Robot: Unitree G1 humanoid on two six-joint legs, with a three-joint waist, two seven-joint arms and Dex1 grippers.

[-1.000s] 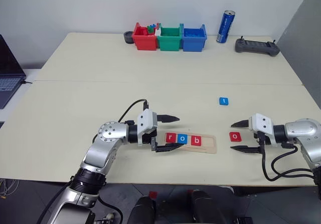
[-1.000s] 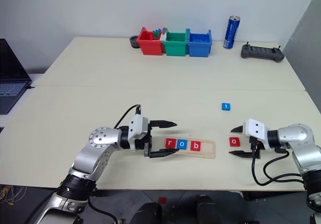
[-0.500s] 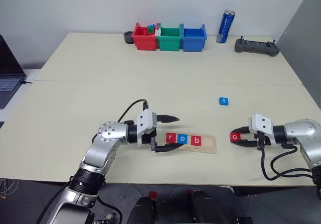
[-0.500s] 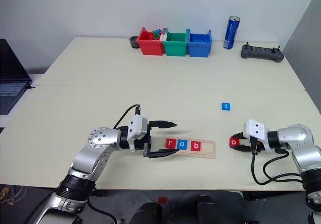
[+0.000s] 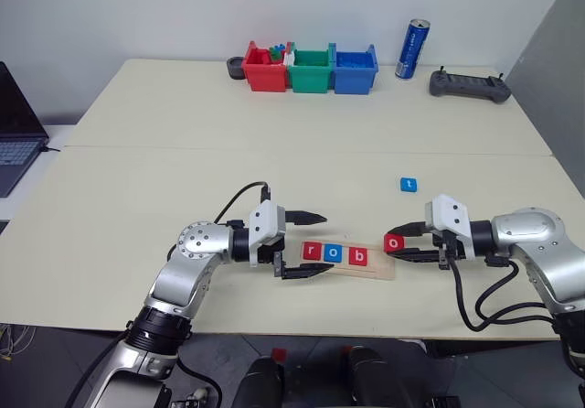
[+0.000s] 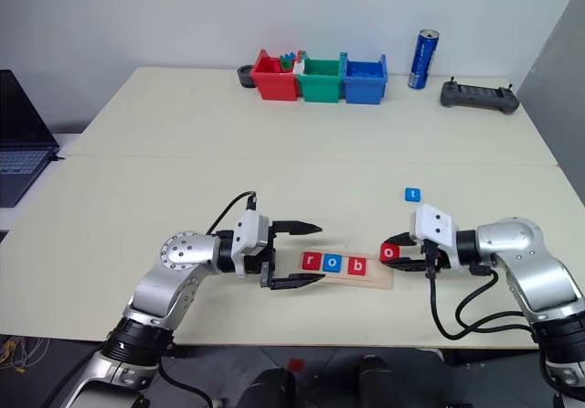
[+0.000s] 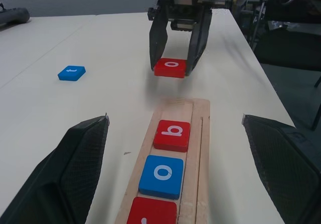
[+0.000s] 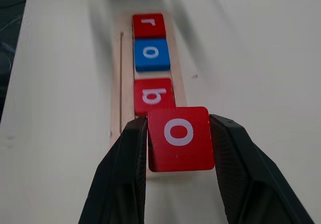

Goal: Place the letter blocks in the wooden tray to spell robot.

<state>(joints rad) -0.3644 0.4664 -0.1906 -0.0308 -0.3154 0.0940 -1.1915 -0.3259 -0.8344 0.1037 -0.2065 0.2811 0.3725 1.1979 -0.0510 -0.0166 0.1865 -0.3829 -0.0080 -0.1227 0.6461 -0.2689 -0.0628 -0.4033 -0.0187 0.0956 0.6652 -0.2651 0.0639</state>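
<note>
Right wrist view looks along the right gripper point(image 8: 179, 133), whose two black fingers are pinched on the sides of a small flat red square tile with a white letter o point(image 8: 180, 137), held just above the open end of the long pale-wood grooved tray point(image 8: 118, 83). A second ago this gripper stood wide open around the tile as it lay on the cream tabletop point(image 5: 183, 152) to the tray's right; since then it has closed, lifted the tile and carried it leftward to the tray's right end. Three tiles sit unchanged in the groove: red r point(image 5: 312, 251), blue o point(image 5: 335, 254), red b point(image 5: 360, 257). A blue tile with a t point(image 5: 408, 184) lies where it was, well apart. The left gripper point(image 5: 311, 242) stays spread wide and empty at the tray's left end.
</note>
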